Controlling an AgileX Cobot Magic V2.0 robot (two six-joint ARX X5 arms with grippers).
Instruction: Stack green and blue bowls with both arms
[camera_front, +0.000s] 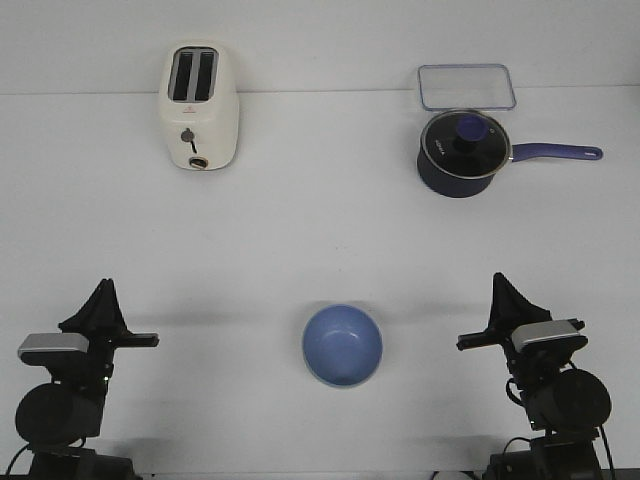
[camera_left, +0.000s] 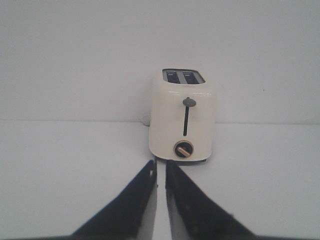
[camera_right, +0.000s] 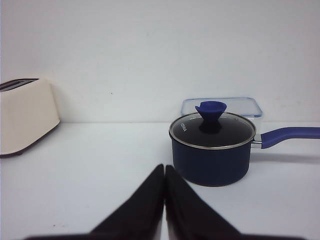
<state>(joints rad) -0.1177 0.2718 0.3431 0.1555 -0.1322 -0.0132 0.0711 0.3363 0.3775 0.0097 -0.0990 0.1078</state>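
Both sets of jaws are drawn in narrow and hold nothing. The left gripper (camera_left: 161, 172) shows only a thin slit between its tips; the right gripper (camera_right: 164, 172) has its tips pressed together. Each hovers at its own near corner of the counter (camera_front: 300, 230), well apart from everything, which looks like a parked pose at either end of the job.

Between the arms, near the front edge, sits the blue bowl (camera_front: 342, 345), upright. A pale rim seems to edge its underside, so the green bowl may be nested beneath it, but I cannot tell.

Far back stand a cream toaster (camera_front: 198, 107), a navy saucepan (camera_front: 463, 152) with a glass lid, and a clear container (camera_front: 466, 87) behind it.
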